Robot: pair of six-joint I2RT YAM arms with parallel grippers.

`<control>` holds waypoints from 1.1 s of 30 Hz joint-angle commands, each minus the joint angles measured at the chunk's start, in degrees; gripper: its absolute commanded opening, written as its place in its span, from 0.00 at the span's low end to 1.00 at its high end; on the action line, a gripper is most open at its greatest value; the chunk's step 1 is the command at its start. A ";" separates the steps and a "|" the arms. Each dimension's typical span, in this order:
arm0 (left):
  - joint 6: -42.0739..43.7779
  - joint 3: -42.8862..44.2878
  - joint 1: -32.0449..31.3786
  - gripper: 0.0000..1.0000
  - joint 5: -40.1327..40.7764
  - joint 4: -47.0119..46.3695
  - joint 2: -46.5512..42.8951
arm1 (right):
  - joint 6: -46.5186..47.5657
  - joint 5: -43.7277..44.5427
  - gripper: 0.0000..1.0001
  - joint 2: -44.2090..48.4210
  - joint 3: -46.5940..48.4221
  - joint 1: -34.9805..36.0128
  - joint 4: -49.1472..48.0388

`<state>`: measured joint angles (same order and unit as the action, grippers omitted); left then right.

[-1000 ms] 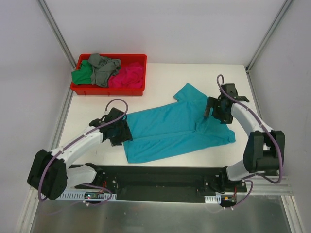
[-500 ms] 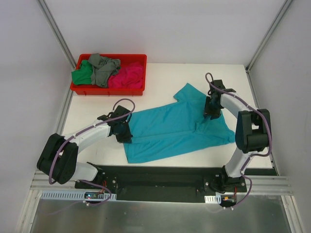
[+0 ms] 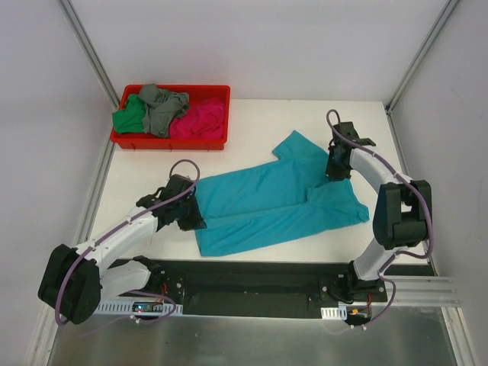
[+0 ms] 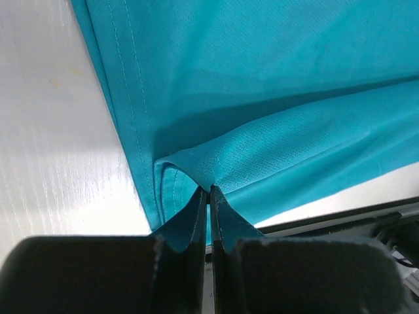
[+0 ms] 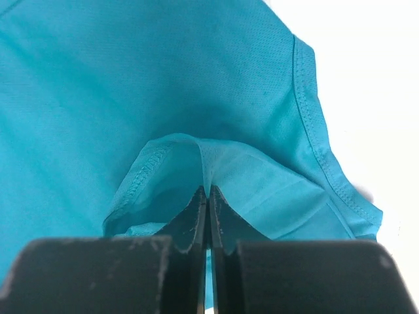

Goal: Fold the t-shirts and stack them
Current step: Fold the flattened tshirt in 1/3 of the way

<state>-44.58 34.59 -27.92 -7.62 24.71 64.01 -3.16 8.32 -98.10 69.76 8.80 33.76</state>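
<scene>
A teal t-shirt [image 3: 267,202] lies spread across the white table [image 3: 252,118]. My left gripper [image 3: 192,217] sits at the shirt's left hem and is shut on a pinched fold of the teal cloth [image 4: 208,171]. My right gripper [image 3: 335,169] is at the shirt's upper right, by the sleeve, shut on a raised fold of teal cloth [image 5: 207,167]. Green [image 3: 128,118], grey [image 3: 162,107] and magenta-pink [image 3: 200,120] t-shirts lie bunched in the red bin [image 3: 169,142] at the back left.
The black base rail [image 3: 252,286] of the arms runs along the near table edge, just below the shirt's lower hem. Grey walls with metal frame posts [image 3: 85,46] close in the left, back and right.
Both grippers have closed on the teal shirt. The left arm shifted slightly along the left hem; the right arm shifted slightly at the sleeve area.
</scene>
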 commanded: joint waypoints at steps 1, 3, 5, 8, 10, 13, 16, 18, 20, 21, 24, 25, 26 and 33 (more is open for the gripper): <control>-3.05 -2.07 -0.20 0.00 -1.79 0.95 -3.89 | 0.08 1.62 0.01 4.50 0.73 1.13 1.49; -3.93 -2.51 -0.20 0.00 -1.61 1.48 -4.16 | 0.34 1.09 0.01 3.54 2.57 1.48 3.06; -4.99 -2.86 0.06 0.00 -0.04 1.66 -3.72 | 0.61 1.61 0.01 1.26 4.50 1.83 4.38; -7.10 -2.77 1.64 0.00 3.38 3.23 -2.58 | 0.44 2.84 0.01 -2.08 7.49 2.10 5.35; -9.29 -3.30 2.08 0.00 6.11 4.03 -2.83 | 0.35 3.98 0.01 -4.45 8.46 2.19 4.39; -10.10 -4.00 2.96 0.00 9.09 3.94 -2.49 | -0.35 6.01 0.02 -9.01 11.09 2.19 5.53; -9.13 -2.78 3.66 0.00 9.46 3.94 1.02 | -0.36 5.31 0.16 -11.84 12.42 2.28 4.74; -8.77 -1.81 3.67 0.02 9.81 3.86 3.48 | 0.08 4.26 0.27 -12.98 12.68 2.28 3.69; -7.98 -0.93 3.93 0.06 10.08 3.94 5.50 | 0.61 3.47 0.38 -12.99 13.30 2.19 3.33; -7.89 -0.49 4.10 0.11 10.08 3.94 6.21 | 0.96 2.94 0.43 -12.55 13.74 2.19 3.59; -7.81 0.13 4.37 0.37 10.25 3.94 6.31 | 1.92 1.18 0.64 -9.57 13.92 2.01 3.33; -7.72 0.30 4.37 0.44 10.60 4.12 5.78 | 2.54 0.57 0.71 -8.08 14.00 2.10 3.24; -7.63 0.39 4.45 0.47 10.95 4.03 4.99 | 2.72 -0.14 0.75 -6.76 14.00 1.84 3.16; -6.84 2.76 4.54 0.99 13.24 7.45 -1.86 | 5.70 -13.12 0.85 3.79 10.23 -0.35 0.96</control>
<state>-52.47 34.39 -23.88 2.02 27.99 66.57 0.25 5.17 -102.39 81.01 10.13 36.21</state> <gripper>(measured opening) 0.984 0.841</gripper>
